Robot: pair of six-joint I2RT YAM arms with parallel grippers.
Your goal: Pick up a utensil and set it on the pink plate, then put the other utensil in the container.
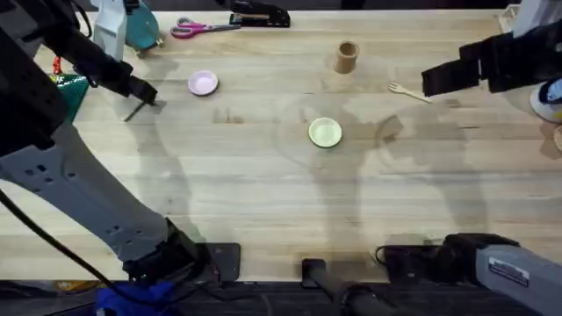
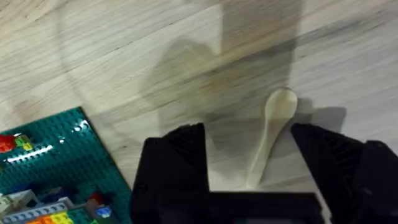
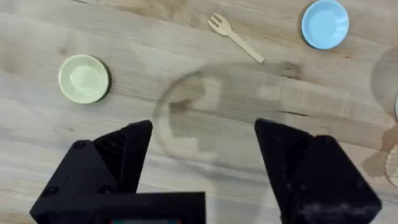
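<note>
A pale wooden plank table (image 1: 263, 193) takes up the room before me, lit from above so soft grey shadows fall across its grain; beyond its far edge lies darkness

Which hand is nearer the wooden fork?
Right. The right hand is open just beside the wooden fork; the left hand is far across the table, straddling the spoon.

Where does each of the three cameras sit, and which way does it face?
Overhead: above the arms' bases, looking down and forward over the table; both arms show.
Left wrist: on the left arm, facing down at the wooden spoon between its open left gripper.
Right wrist: above the table, open right gripper below the fork.
Shared: fork, yellow plate.
</note>
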